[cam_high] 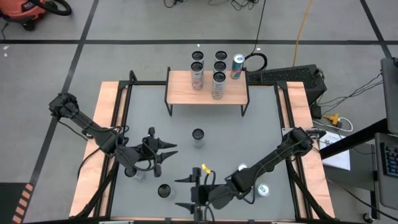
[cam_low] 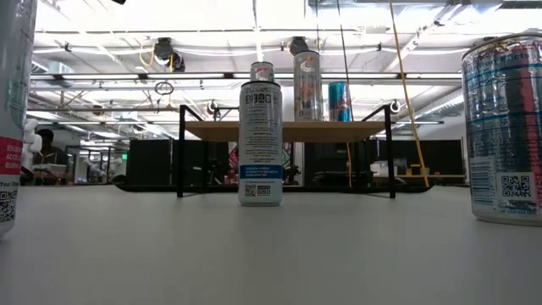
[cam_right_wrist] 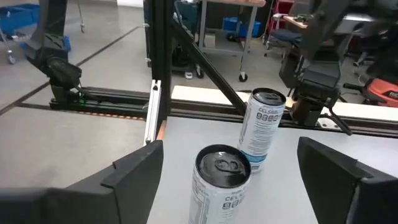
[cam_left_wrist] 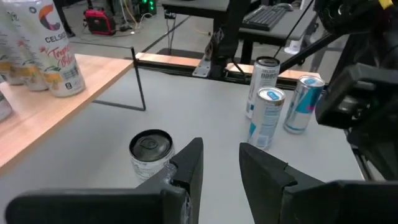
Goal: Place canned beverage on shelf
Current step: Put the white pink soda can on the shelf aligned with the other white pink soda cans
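The shelf (cam_high: 207, 87), a light wood plank on black legs, stands at the table's far edge with several cans (cam_high: 217, 84) upright on it. One can (cam_high: 198, 137) stands alone mid-table. My right gripper (cam_high: 177, 193) is open near the front edge, pointing left at a silver can (cam_right_wrist: 222, 180), which stands upright just ahead of its fingertips. A second can (cam_right_wrist: 261, 127) stands beyond it. My left gripper (cam_high: 169, 152) points right, slightly open, with nothing between its fingers (cam_left_wrist: 193, 165); the mid-table can (cam_left_wrist: 150, 151) is just ahead of it and off to one side.
Beside my right arm, near the table's right front, stand three more cans (cam_left_wrist: 267, 118), one of them blue and silver (cam_left_wrist: 303, 102). In the low view one can (cam_low: 504, 127) looms close at the right and another (cam_low: 13, 110) at the left. Wooden rails (cam_high: 106, 124) edge the table.
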Robot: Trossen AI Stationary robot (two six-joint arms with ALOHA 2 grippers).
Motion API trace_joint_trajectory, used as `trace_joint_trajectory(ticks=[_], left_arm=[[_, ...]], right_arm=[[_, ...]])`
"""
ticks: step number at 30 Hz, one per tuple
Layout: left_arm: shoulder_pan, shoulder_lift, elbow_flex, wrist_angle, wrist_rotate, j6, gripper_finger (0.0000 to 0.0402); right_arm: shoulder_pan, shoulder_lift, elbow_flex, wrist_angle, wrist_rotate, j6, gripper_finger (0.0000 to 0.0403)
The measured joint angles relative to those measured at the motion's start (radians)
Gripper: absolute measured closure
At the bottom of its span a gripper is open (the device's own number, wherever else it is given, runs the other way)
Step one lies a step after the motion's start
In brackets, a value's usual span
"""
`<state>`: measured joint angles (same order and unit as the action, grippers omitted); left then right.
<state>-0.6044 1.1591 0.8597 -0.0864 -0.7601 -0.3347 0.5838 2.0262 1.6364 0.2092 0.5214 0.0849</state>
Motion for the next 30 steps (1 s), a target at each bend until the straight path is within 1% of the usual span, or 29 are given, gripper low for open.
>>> trace_joint_trajectory(ticks=[5, 9, 12, 18, 20, 24, 30], left_arm=[[0.000, 0.000, 0.000, 0.000, 0.000, 0.000, 0.0298], [0.000, 0.000, 0.000, 0.000, -0.002, 0.000, 0.0298], [0.000, 0.000, 0.000, -0.001, -0.019, 0.000, 0.0298], [0.000, 0.000, 0.000, -0.004, -0.028, 0.008, 0.0298], [0.001, 0.000, 0.000, -0.003, -0.041, 0.008, 0.0298], [0.007, 0.000, 0.000, -0.004, -0.056, 0.022, 0.0298], [0.014, 0.000, 0.000, -0.001, -0.059, 0.030, 0.0298]], right_arm=[[-0.004, 0.002, 0.001, -0.048, -0.001, 0.035, 0.0068], [-0.018, 0.006, 0.001, -0.049, -0.001, 0.042, 0.0042], [-0.034, 0.025, 0.001, -0.041, -0.005, 0.062, 0.0034], [-0.076, 0.105, 0.001, 0.032, -0.128, 0.083, 0.0033], [-0.087, 0.116, 0.001, 0.040, -0.149, 0.085, 0.0032], [-0.111, 0.134, 0.001, 0.054, -0.233, 0.098, 0.0032], [-0.146, 0.176, 0.001, 0.116, -0.297, 0.084, 0.0032]])
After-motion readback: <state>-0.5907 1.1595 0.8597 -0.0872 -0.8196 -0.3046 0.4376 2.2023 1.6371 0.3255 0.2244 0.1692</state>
